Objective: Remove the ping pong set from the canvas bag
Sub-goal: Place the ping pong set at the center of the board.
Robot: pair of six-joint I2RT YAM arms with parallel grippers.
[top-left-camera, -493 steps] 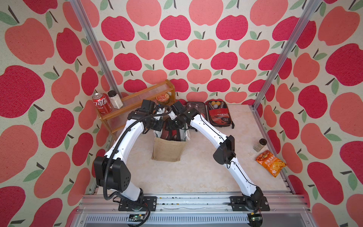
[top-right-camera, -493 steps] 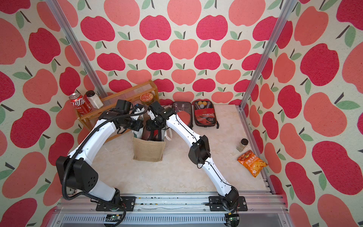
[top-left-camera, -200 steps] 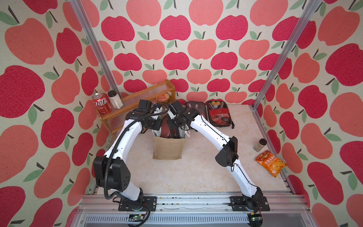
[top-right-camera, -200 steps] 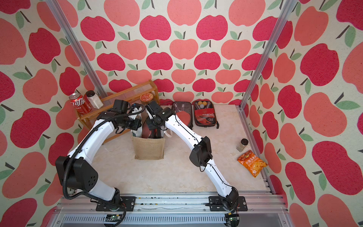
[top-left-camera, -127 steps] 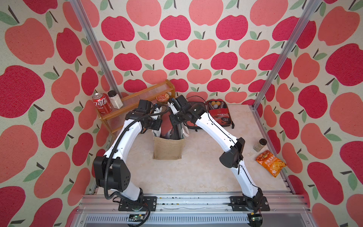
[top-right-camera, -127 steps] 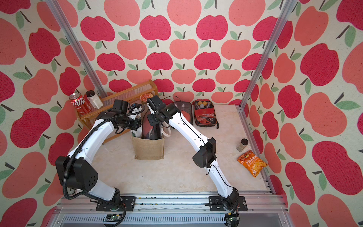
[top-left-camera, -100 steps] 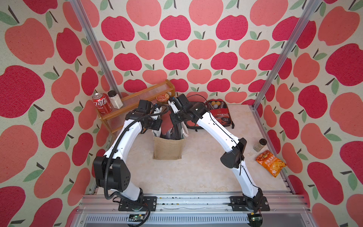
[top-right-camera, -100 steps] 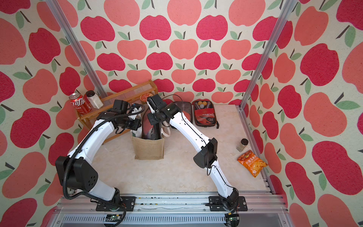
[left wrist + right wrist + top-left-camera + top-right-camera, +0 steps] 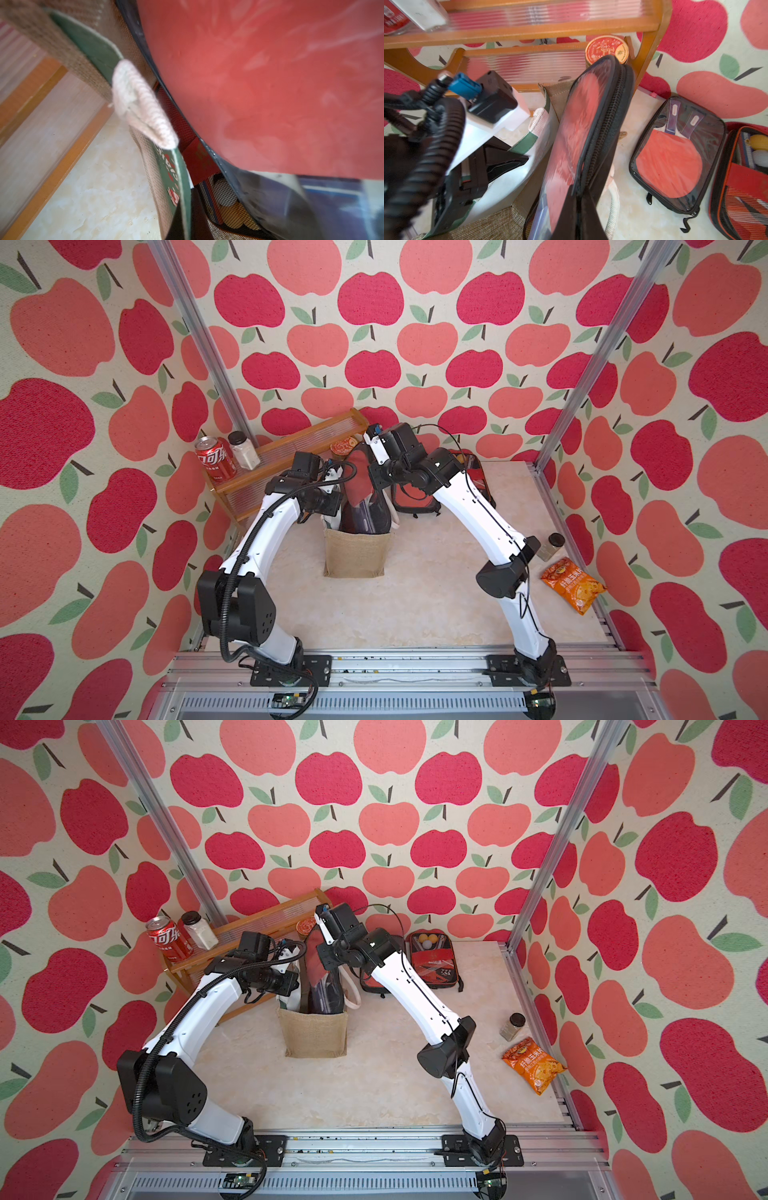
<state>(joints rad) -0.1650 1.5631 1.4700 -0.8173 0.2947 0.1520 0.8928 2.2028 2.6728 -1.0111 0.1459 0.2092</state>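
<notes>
Lifting the ping pong set (image 9: 587,133) half clear of the canvas bag (image 9: 356,552), we have our right hand (image 9: 578,194) clenched on its zipper edge and our left hand (image 9: 500,164) pinning the bag's rim. If the case snags, the bag could tip on the counter (image 9: 415,601).

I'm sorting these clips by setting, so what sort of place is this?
Probably a staged robot test cell, not a real room: apple-print wallpaper panels held in bare aluminium frame posts, two white arms bolted to a metal base rail, and household props such as a wooden shelf rack on a small marble-look tabletop.
</notes>
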